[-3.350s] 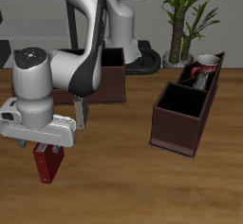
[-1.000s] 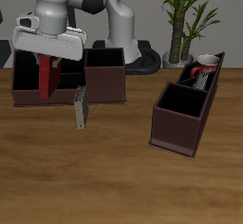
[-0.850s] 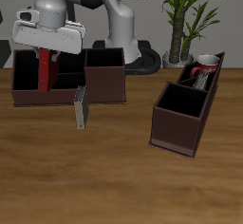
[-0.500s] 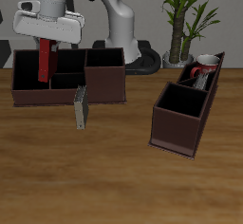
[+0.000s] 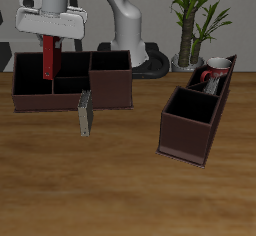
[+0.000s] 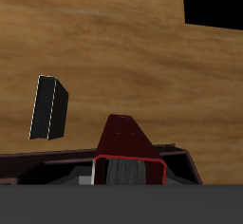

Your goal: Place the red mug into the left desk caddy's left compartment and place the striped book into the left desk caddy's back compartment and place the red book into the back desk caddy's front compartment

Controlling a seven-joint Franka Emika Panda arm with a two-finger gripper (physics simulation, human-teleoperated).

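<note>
Jaws gripping red book, hanging above back caddy; mug sitting in right caddy; striped book waiting on counter below.

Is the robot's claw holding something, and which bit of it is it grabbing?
Yes. The claw grips the thin red book by its top end, so it hangs upright over the dark brown desk caddy.

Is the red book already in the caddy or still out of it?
Still out. The red book hangs upright from the gripper over the back desk caddy, its lower end near rim level.
</note>
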